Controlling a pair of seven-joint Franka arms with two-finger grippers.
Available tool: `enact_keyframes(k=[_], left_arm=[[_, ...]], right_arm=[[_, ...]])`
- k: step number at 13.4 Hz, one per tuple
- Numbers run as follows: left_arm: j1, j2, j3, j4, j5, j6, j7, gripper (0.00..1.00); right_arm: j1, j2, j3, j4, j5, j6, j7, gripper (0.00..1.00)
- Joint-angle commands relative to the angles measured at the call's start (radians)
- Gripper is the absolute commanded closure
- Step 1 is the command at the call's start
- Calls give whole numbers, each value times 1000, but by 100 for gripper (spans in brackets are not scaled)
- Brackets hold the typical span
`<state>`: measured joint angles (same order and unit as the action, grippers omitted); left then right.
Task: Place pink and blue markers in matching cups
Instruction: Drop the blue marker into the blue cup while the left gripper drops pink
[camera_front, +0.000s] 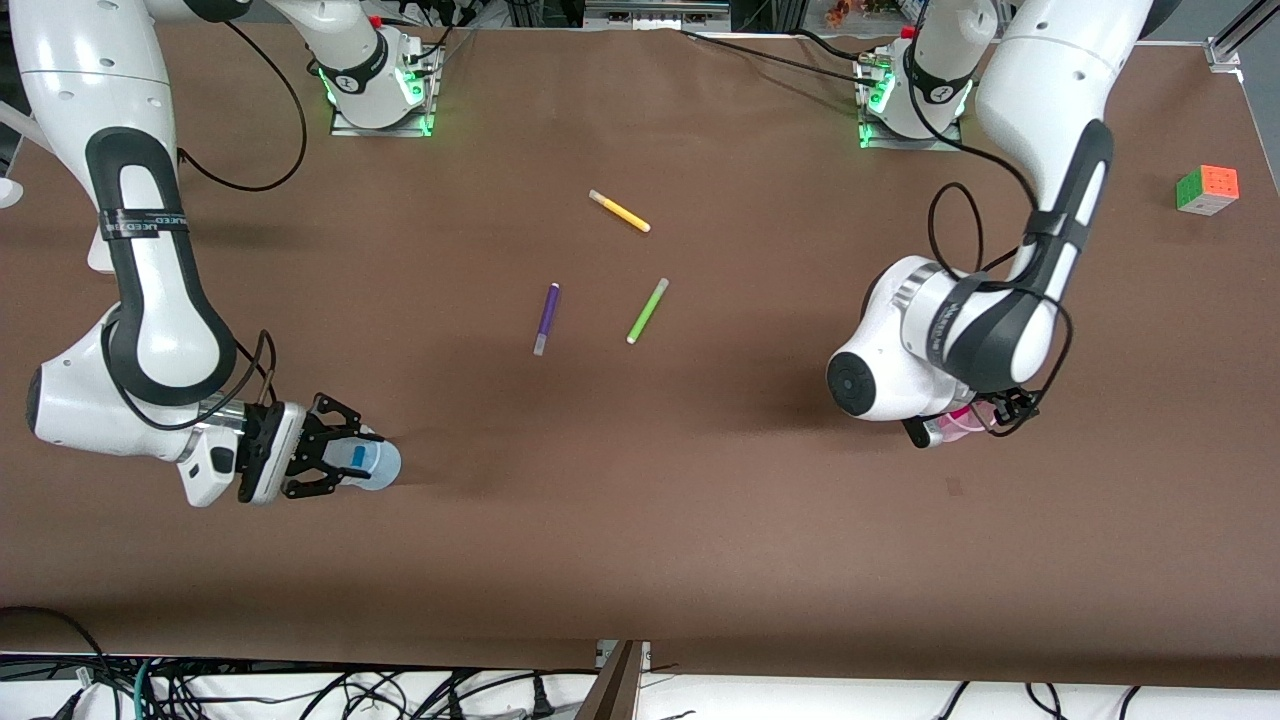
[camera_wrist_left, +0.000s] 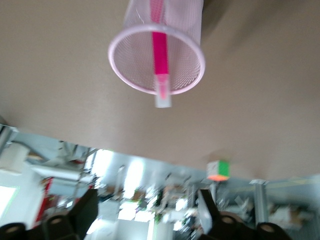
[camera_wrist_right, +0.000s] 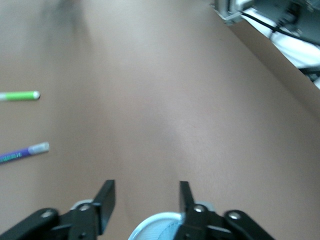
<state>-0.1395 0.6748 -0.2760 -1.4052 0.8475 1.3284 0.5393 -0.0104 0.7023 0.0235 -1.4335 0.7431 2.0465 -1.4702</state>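
Note:
The pale pink cup (camera_wrist_left: 190, 75) stands on the table toward the left arm's end, with the pink marker (camera_wrist_left: 159, 50) in it, pale cap past the rim. My left gripper (camera_wrist_left: 147, 196) is open and empty. In the front view the left wrist covers most of the pink cup (camera_front: 958, 426). The pale blue cup (camera_front: 385, 466) stands toward the right arm's end with the blue marker (camera_front: 357, 461) in it. My right gripper (camera_front: 350, 458) is open right over it, and its rim (camera_wrist_right: 150, 225) shows between the fingers (camera_wrist_right: 106, 197).
A purple marker (camera_front: 546, 318), a green marker (camera_front: 647, 311) and a yellow marker (camera_front: 619, 211) lie mid-table, farther from the front camera than both cups. A colour cube (camera_front: 1207, 189) sits near the table edge at the left arm's end.

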Motion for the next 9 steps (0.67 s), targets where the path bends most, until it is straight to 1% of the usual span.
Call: enact_keyframes(k=[1, 2, 4, 6, 7, 8, 9], left_arm=[[36, -84, 15, 72, -201, -17, -97, 0], [67, -98, 15, 96, -288, -15, -126, 0], [138, -139, 15, 139, -504, -15, -173, 0], [201, -173, 15, 143, -652, -5, -226, 0], [221, -185, 15, 143, -682, -2, -257, 0], [233, -211, 17, 137, -691, 17, -277, 0], [224, -265, 24, 121, -696, 79, -280, 0]], right_arm=[[-10, -47, 9, 23, -69, -69, 266, 0], [-8, -53, 9, 53, -123, -100, 380, 0], [-6, -73, 10, 103, -244, -173, 637, 0], [4, -86, 13, 158, -362, -277, 872, 0], [7, -92, 18, 177, -434, -333, 975, 0], [20, -121, 19, 192, -503, -376, 1075, 0], [27, -148, 19, 191, -563, -414, 1190, 0]])
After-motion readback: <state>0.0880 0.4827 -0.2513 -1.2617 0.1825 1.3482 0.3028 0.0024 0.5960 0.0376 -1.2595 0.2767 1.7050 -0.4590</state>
